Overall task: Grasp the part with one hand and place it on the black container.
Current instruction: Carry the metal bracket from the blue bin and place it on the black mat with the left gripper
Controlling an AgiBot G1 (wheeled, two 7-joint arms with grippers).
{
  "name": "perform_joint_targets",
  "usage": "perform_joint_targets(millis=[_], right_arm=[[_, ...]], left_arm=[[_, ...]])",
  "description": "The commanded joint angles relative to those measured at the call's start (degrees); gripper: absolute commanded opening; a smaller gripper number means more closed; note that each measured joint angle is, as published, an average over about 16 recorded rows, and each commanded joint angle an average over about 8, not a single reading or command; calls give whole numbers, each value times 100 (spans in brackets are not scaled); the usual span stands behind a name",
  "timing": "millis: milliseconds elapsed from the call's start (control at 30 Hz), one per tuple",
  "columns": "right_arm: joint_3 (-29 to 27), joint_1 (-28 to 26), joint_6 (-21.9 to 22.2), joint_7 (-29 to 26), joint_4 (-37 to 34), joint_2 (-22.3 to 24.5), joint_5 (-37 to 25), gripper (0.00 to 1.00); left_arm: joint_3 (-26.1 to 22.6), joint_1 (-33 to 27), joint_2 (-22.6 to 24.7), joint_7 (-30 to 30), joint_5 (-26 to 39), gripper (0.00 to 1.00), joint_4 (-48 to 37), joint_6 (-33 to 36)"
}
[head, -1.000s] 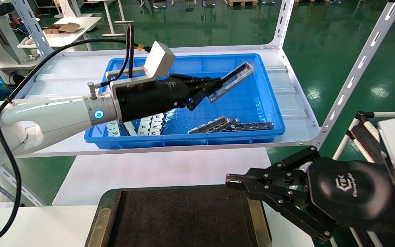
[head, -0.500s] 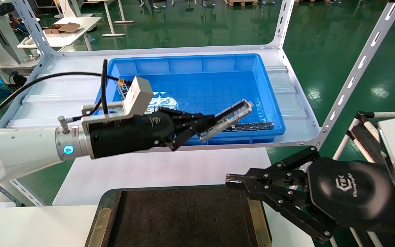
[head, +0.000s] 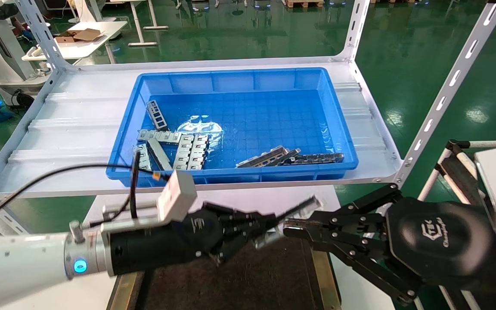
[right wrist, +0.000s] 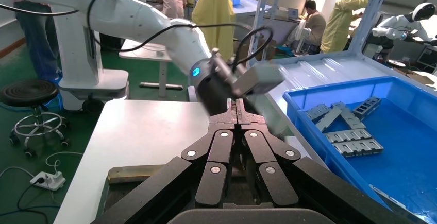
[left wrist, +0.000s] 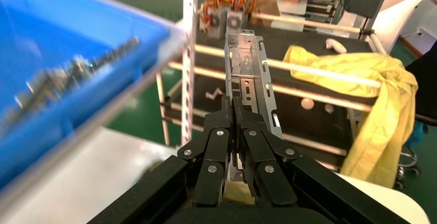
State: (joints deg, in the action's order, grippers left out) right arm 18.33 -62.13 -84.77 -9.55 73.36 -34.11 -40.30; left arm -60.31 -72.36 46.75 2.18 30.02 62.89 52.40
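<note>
Glossy green floor [head: 424, 64] – white slotted-post shelf rack [head: 80, 112], white tables [head: 75, 41] behind, glare patches.

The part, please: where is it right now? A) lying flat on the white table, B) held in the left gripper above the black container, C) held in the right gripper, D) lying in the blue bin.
B: the left gripper is shut on the part, holding it over the far edge of the black container, clear of the blue bin; the right gripper is shut and holds nothing.

Bright, even overhead light; glare on the blue bin [head: 336, 129] floor; motion blur across the left wrist view
</note>
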Motion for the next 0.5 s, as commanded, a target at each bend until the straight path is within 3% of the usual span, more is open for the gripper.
perform_joint_targets(millis=[33, 267, 500], right_arm=[[0, 0, 0, 0, 0, 0, 0, 0], [2, 0, 1, 1, 0, 1, 1, 0], [3, -1, 1, 2, 0, 1, 2, 0]], left_arm=[[-45, 206, -149, -91, 12, 0, 368, -268], [-199, 986, -443, -288, -11, 0, 1271, -1416], [-302, 1547, -367, -329, -71, 0, 1469, -2171]])
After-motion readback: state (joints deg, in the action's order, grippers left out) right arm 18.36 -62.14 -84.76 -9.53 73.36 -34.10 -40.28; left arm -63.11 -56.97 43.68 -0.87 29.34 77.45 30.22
